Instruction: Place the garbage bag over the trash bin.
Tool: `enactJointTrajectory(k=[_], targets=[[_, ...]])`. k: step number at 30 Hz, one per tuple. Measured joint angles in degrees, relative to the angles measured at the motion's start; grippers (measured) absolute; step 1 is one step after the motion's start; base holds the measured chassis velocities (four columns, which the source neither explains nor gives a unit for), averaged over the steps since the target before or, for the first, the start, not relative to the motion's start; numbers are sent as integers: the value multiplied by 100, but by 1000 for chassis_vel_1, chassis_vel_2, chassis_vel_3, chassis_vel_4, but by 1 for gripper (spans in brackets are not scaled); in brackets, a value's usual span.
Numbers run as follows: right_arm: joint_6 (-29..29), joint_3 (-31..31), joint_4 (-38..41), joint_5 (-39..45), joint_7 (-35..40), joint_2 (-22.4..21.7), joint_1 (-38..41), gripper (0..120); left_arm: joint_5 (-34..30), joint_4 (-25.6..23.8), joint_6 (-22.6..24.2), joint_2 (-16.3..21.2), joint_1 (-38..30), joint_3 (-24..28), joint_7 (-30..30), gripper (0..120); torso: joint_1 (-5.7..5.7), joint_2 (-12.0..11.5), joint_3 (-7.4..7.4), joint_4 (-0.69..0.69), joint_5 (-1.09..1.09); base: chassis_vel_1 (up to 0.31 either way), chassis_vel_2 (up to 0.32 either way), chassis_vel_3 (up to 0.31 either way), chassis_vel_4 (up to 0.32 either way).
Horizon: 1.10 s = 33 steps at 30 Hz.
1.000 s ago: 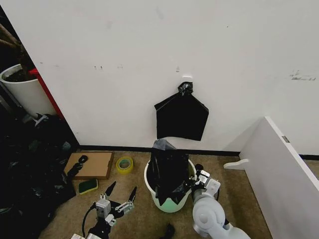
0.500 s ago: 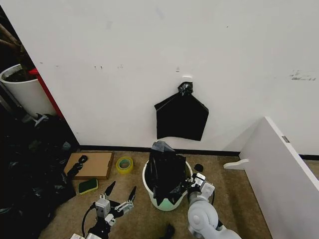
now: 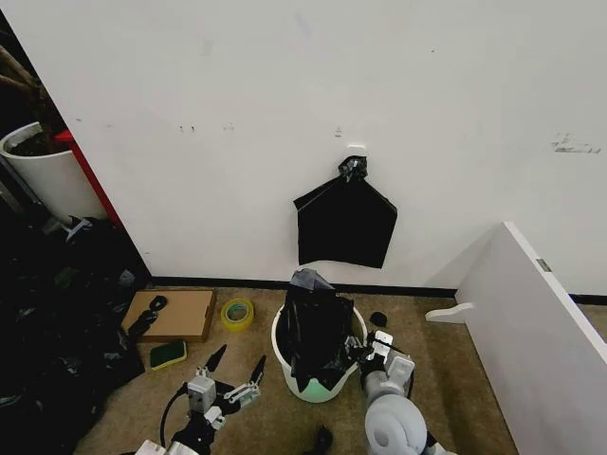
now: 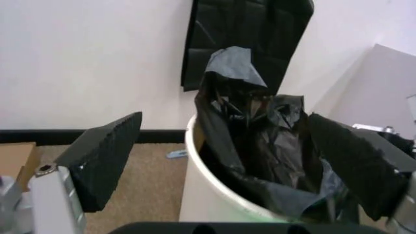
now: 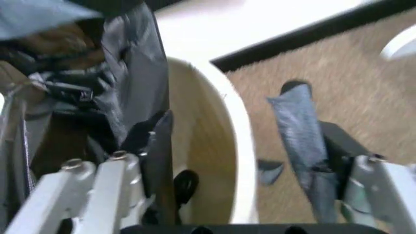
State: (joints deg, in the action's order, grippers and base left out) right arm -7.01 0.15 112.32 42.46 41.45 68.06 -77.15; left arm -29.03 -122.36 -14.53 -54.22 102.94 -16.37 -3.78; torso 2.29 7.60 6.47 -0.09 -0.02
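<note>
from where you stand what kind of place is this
Probably an indoor room corner used for storage or testing: brown carpet against a plain white wall, a white trash bin with a garbage bag, and a potted plant.

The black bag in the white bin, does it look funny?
Yes. The garbage bag is bunched in a heap, poking up from the trash bin and sagging over its front, not spread round the rim. The right claw straddles the rim, open.
</note>
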Motion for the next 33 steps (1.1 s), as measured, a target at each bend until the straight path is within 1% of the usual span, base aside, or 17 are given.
enactJointTrajectory(k=[3, 6, 9, 10, 11, 12, 13, 15, 16, 18, 19, 21, 24, 26, 28, 29, 33], targets=[[38, 59, 240, -306, -28, -80, -233, 81, -120, -261, 519, 164, -180, 76, -260, 100, 0, 0, 0, -2, 0, 0, 0, 0, 0], [105, 82, 383, -627, -108, -128, -397, 95, -483, -449, 972, 321, -391, 170, -491, 100, -1, 0, 0, -1, -1, 0, 0, 0, 0], [124, 40, 383, -721, -158, -147, -391, 99, -688, -511, 1254, 352, -495, 223, -755, 100, -1, 0, 0, -4, 0, 0, 0, 0, 0], [121, -8, 351, -722, -167, -155, -341, 100, -729, -516, 1351, 327, -508, 241, -886, 100, -1, 0, 0, -3, -1, 0, 0, 0, 0], [106, -73, 297, -721, -180, -165, -262, 100, -813, -521, 1506, 282, -546, 270, -1086, 100, -1, 0, 0, 5, 0, 0, 0, 0, 0], [92, -96, 282, -718, -184, -172, -232, 100, -960, -527, 1643, 253, -626, 304, -1251, 100, -1, 0, 0, 7, 2, 0, 0, 0, 0], [92, -96, 282, -718, -184, -172, -232, 100, -960, -527, 1643, 253, -626, 304, -1251, 100, -1, 0, 0, 7, 2, 0, 0, 0, 0], [40, -104, 304, -704, -183, -216, -231, 100, -1294, -561, 1959, 187, -813, 361, -1506, 100, 0, 0, 0, -2, -2, 0, 0, 0, 0], [-1, -108, 336, -684, -190, -247, -228, 100, -1416, -576, 2057, 151, -867, 375, -1581, 100, 0, 0, 0, -4, -2, 0, 0, 0, 0], [-86, -95, 477, -658, -248, -355, -276, 100, -1657, -579, 2195, 87, -1078, 486, -1688, 99, -1, 0, 0, 2, 2, 0, 0, 0, 0], [-97, -67, 540, -673, -265, -400, -335, 100, -1760, -563, 2236, 69, -1230, 583, -1710, 99, -1, 0, 0, 1, -2, 0, 0, 0, 0], [-97, -67, 540, -673, -265, -400, -335, 100, -1760, -563, 2236, 69, -1230, 583, -1710, 99, -1, 0, 0, 1, -2, 0, 0, 0, 0], [-90, 72, 675, -775, -317, -511, -486, 100, -2052, -349, 2371, 30, -1932, 1069, -1753, 99, 0, 0, 0, -3, -1, 0, 0, 0, 0], [-86, 103, 700, -808, -317, -527, -505, 100, -2266, -208, 2514, 2, -2255, 1289, -1861, 99, 0, 0, 0, -1, 0, 0, 0, 0, 0], [-87, 111, 715, -854, -313, -526, -521, 100, -2630, -95, 2853, -65, -2564, 1479, -2106, 99, 0, 0, 0, -1, 0, 0, 0, 0, 0], [-87, 111, 715, -854, -313, -526, -521, 100, -2630, -95, 2853, -65, -2564, 1479, -2106, 99, 0, 0, 0, -1, 0, 0, 0, 0, 0], [-87, 119, 719, -962, -304, -484, -588, 100, -3023, 27, 3162, -183, -2918, 1696, -2394, 98, 0, 0, 1, 0, 0, 0, 0, 0, 0]])
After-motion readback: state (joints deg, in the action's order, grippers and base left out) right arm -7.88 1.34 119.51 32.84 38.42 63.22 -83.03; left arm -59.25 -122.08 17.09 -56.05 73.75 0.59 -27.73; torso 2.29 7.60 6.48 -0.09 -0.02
